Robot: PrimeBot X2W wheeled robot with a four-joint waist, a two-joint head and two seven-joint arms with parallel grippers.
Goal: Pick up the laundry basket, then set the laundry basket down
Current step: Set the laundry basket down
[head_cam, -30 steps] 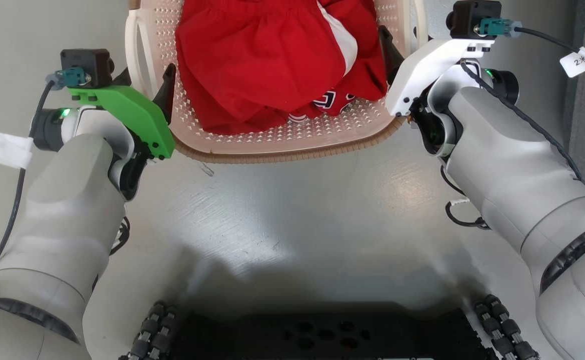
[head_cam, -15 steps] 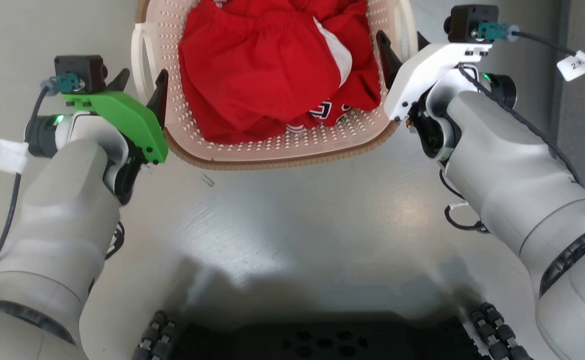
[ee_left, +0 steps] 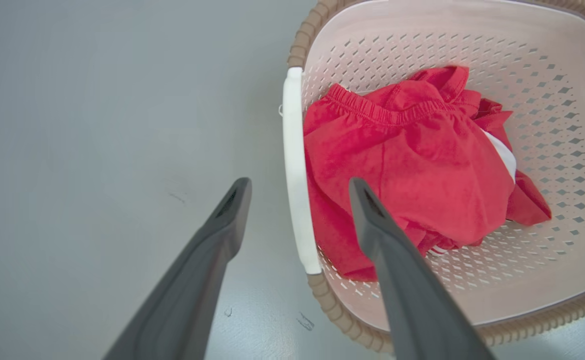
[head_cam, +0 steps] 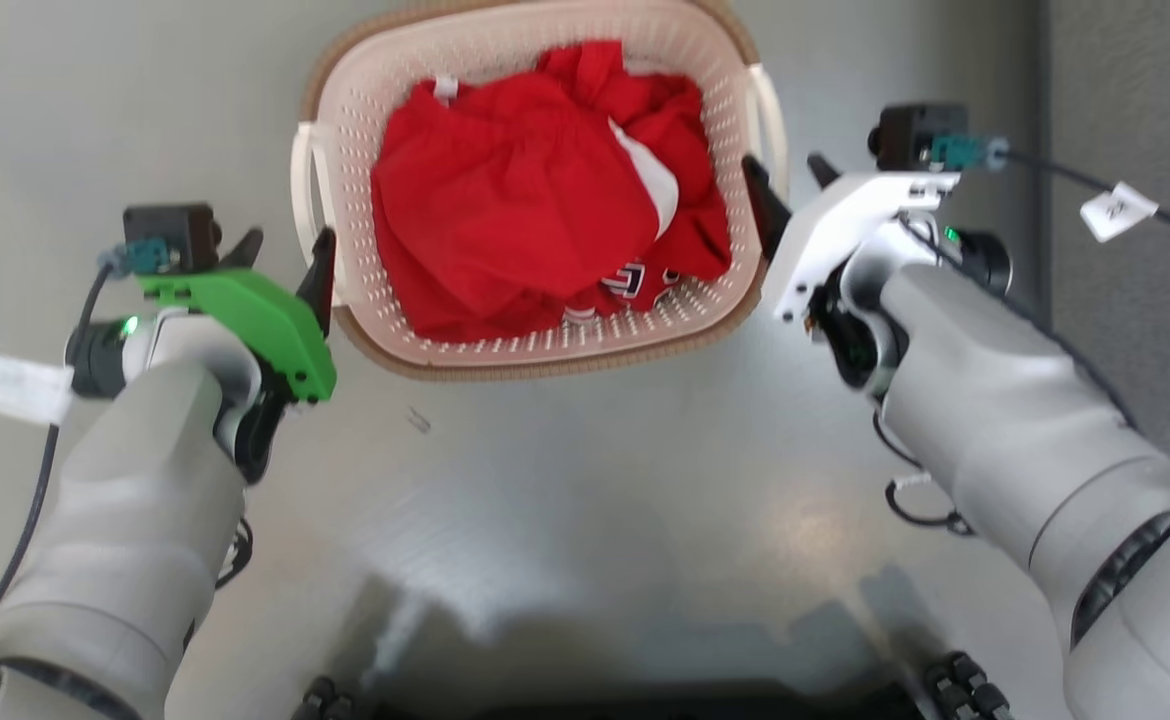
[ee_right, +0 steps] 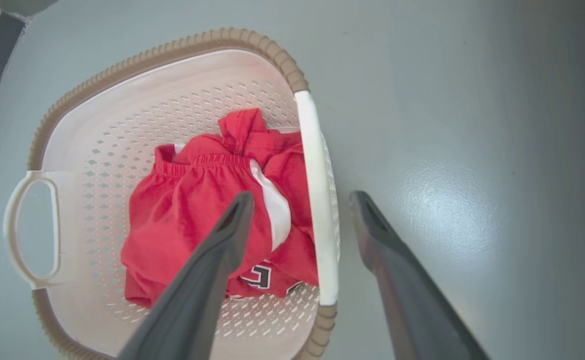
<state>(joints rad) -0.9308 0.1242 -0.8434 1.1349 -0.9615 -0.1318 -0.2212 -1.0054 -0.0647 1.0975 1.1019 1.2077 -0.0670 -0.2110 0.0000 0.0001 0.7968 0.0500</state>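
1. Smooth grey floor (head_cam: 585, 480) is carrying everything. It is glossy enough to be throwing back a pale patch of light, and a few small dark scuffs are showing on it.
2. The laundry basket (head_cam: 545, 340) is sitting on that floor, ahead of the robot and between its two arms. It is a rounded-rectangular tub of cream-white plastic. Rows of small diamond holes are piercing its walls, and a ribbed brown band imitating weave is running round its rim.
3. The left handle (ee_left: 295, 170) and the right handle (ee_right: 317, 200) are smooth white plastic loops, one arching along each side.
4. The red garments (head_cam: 505, 220) are lying crumpled inside. They are soft cloth with a gathered elastic waistband, a white panel and some black-and-white lettering.
5. The left pincer (head_cam: 287, 245) is gaping wide and gripping nothing. Its dark tapered fingers are straddling the left handle, one over the floor and one over the cloth.
6. The right pincer (head_cam: 780, 165) is spreading equally wide across the right handle, also gripping nothing. Whether either pincer is touching the plastic cannot be told.
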